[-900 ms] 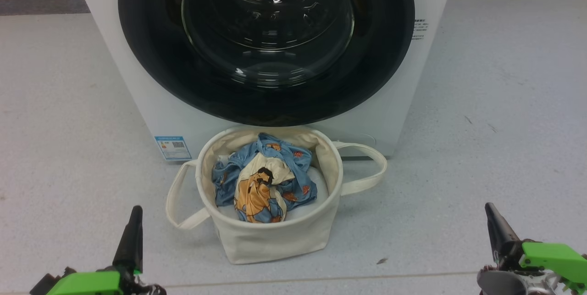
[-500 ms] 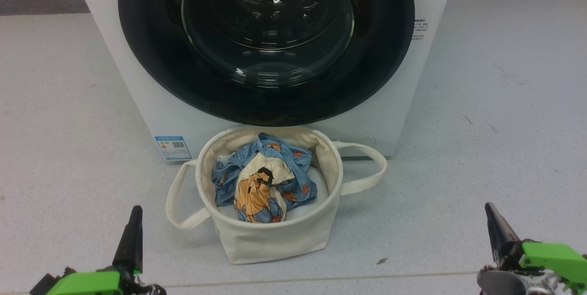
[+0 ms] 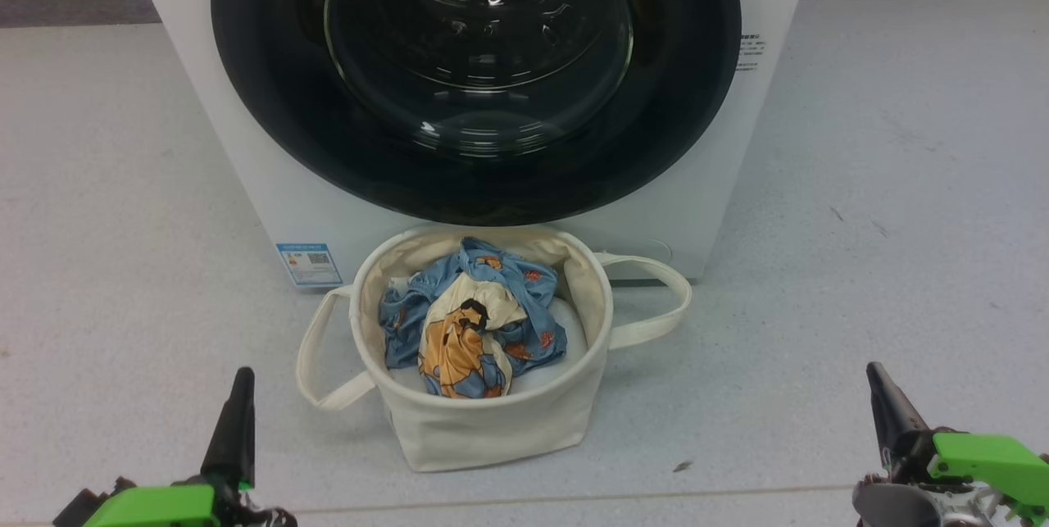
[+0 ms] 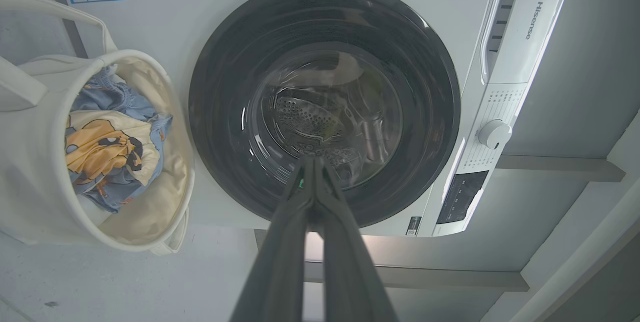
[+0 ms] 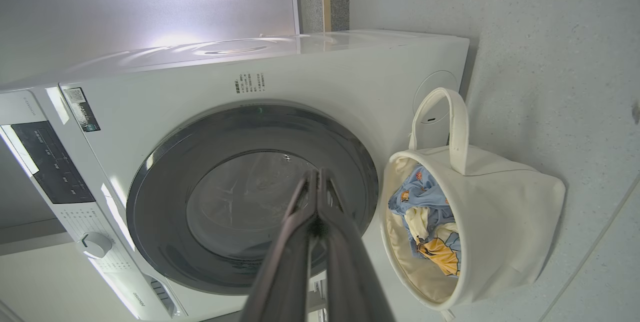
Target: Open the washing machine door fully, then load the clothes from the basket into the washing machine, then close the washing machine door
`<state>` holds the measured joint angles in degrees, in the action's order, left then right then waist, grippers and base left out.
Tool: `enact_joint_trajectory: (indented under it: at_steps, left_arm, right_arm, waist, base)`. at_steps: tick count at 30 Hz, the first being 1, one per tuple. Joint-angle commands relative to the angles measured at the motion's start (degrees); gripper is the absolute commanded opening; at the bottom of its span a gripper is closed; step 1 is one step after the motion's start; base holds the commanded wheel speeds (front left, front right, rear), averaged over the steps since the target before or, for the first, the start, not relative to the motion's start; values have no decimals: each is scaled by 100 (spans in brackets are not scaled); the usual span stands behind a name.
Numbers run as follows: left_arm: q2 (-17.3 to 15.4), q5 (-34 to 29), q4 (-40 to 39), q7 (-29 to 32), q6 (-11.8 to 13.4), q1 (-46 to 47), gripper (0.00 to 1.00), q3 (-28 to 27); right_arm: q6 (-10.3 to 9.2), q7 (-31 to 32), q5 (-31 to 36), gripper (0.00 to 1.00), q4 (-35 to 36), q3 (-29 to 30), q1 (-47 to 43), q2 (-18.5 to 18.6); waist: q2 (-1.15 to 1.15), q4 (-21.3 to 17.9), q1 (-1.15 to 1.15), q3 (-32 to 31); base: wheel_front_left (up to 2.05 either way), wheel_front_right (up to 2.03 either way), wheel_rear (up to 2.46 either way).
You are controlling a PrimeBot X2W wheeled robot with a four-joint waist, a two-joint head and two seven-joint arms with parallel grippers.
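The round, glossy black-rimmed glass washing machine door [image 3: 479,43] looks rigid and slick, probably best pulled at its rim. The left gripper [image 3: 242,375] and right gripper [image 3: 874,369] are empty, fingers pressed together.

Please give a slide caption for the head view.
Cream canvas basket holding light-blue printed clothes before the closed glossy black door of a white washer.

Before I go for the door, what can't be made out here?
Head view: top of the washing machine door, cut off by the upper edge.
Head view: how many clothes, bunched in the basket.
Head view: print on the blue label, too small.
Left wrist view: the drum, blurred by glass reflections.
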<state>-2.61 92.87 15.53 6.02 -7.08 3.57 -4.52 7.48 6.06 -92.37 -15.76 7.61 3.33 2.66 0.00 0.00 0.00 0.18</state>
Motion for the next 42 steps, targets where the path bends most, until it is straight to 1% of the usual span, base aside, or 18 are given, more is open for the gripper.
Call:
enact_joint_trajectory:
  at_steps: [1,42]
  left_arm:
    - [-34,-68,-149,44,-41,261,0,-196]
    - [-30,-72,-149,48,-41,261,0,-201]
  right_arm:
    - [1,45,23,0,174,-106,286,24]
    - [1,47,25,0,174,-104,286,22]
  waist:
    - [0,0,0,0]
    - [0,0,0,0]
  base:
    - [0,0,0]
    - [0,0,0]
